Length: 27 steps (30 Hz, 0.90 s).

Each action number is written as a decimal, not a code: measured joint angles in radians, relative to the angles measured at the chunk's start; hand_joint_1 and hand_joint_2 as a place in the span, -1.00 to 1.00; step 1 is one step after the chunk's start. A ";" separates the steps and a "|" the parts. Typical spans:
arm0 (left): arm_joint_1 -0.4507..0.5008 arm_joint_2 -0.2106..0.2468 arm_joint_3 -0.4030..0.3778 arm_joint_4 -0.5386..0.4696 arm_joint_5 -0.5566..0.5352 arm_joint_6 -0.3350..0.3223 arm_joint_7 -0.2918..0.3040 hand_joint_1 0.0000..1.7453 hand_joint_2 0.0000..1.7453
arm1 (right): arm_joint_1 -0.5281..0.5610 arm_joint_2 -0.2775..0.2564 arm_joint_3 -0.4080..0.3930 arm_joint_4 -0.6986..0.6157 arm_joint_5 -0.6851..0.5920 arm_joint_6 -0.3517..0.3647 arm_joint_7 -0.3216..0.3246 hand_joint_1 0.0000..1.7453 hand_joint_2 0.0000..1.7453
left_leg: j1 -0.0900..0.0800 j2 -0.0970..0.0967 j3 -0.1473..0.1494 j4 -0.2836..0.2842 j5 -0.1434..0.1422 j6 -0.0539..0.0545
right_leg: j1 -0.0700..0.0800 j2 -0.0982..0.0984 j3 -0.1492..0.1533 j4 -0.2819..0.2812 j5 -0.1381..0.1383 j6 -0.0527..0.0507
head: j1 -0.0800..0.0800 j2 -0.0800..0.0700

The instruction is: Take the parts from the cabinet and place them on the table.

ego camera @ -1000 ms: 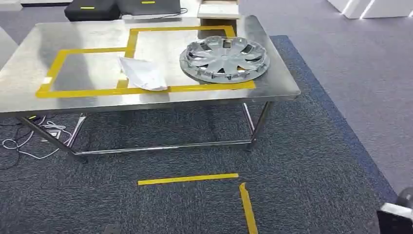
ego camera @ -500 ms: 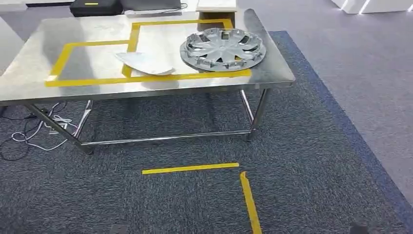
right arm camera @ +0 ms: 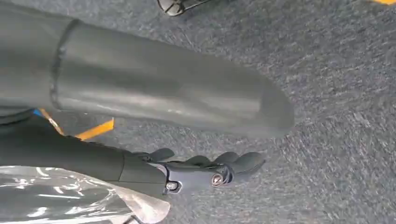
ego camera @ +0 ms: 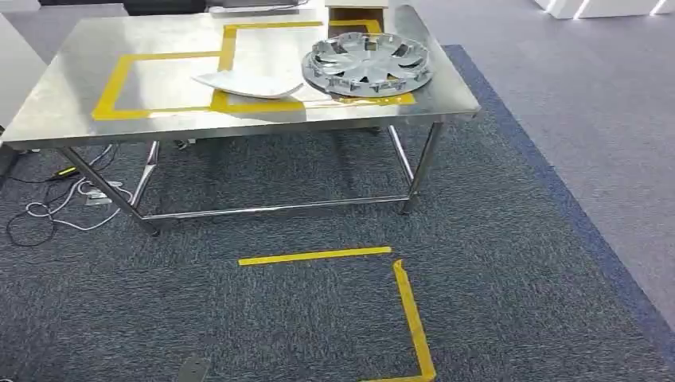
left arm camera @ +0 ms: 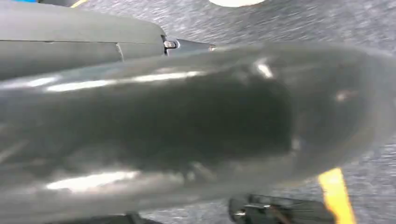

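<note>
My head view shows what neither wrist view does: the steel table (ego camera: 239, 123), well ahead of both my hands, with the silver wheel cover (ego camera: 368, 65) lying flat in the yellow-taped square (ego camera: 225, 56) on my right hand's side. The white curved part (ego camera: 251, 83) is just beside it toward my left hand, resting across the tape. Cables (ego camera: 48, 215) trail on the carpet under the table's left end, and a yellow floor corner (ego camera: 406, 294) lies between me and the table.

The wrist views give the hands themselves. My right hand (right arm camera: 205, 172) hangs over the grey carpet (right arm camera: 336, 70) with its fingers (right arm camera: 243, 163) stretched out, the thumb (right arm camera: 163, 98) apart from them and nothing between. A crinkled clear sheet (right arm camera: 60, 196) lies close by the fingers; whether it touches them I cannot tell.

My left hand (left arm camera: 187, 126) is a blurred grey bulk above the carpet and a yellow strip (left arm camera: 335, 193) — whether it is spread or curled I cannot tell.

Against a second ago the whole head view has shifted, so the camera has moved; both parts sit on the same spots of the table.
</note>
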<state>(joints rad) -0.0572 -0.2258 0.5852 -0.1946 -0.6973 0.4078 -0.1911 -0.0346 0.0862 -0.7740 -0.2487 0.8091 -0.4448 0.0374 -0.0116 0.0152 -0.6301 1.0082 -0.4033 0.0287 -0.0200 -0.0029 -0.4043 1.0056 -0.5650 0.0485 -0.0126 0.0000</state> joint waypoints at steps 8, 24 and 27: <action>0.017 0.001 0.013 0.000 -0.013 0.000 0.059 -1.00 -1.00 | 0.001 0.050 -0.002 0.014 0.010 -0.021 -0.080 -1.00 -1.00 | 0.014 -0.006 -0.049 0.165 -0.167 -0.047 | 0.007 -0.004 -0.054 -0.059 0.035 -0.050 | -0.007 0.000; 0.032 0.018 0.025 0.000 -0.021 -0.097 0.063 -1.00 -1.00 | 0.011 0.077 -0.011 0.029 0.029 0.016 -0.080 -1.00 -1.00 | 0.016 0.007 0.142 -0.046 -0.098 0.013 | 0.010 0.014 -0.299 0.235 -0.024 0.004 | 0.003 0.000; 0.032 0.020 0.025 0.000 -0.027 -0.101 0.072 -1.00 -1.00 | 0.019 0.082 -0.011 0.031 0.041 0.018 -0.084 -1.00 -1.00 | 0.014 0.043 0.126 -0.042 -0.086 0.010 | 0.008 0.005 -0.252 0.226 -0.008 0.008 | 0.003 0.000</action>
<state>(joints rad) -0.0250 -0.2056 0.6104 -0.1946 -0.7240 0.3063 -0.1190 -0.0155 0.1678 -0.7855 -0.2182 0.8503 -0.4273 -0.0465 0.0026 0.0582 -0.5042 0.9658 -0.4894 0.0384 -0.0117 0.0021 -0.6562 1.2315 -0.5726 0.0565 -0.0092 -0.0004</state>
